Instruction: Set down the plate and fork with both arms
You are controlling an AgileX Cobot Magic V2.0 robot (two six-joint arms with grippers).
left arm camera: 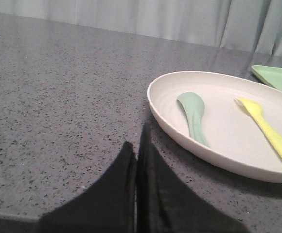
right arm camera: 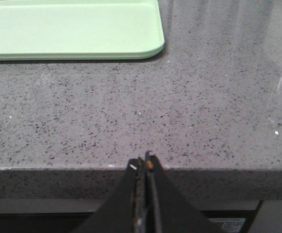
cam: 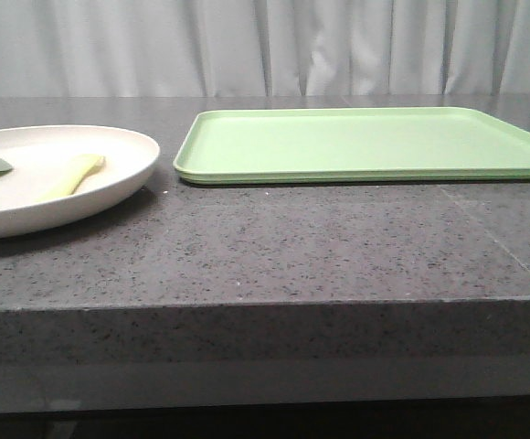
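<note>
Plate [cam: 110, 187] holding fork [cam: 71, 176], beside tray [cam: 365, 146]

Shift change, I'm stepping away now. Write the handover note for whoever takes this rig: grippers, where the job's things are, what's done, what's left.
Left gripper: shut, empty, low over the counter just short of the plate.
Right gripper: shut, empty, at the counter's near edge, short of the green tray.
Plate sits on the counter left of the tray, not touching it. The yellow fork lies inside the plate beside a grey-green utensil.
Done: nothing gripped or moved onto the tray.
Left: pick up plate and fork, presumably to place them on the tray.
</note>
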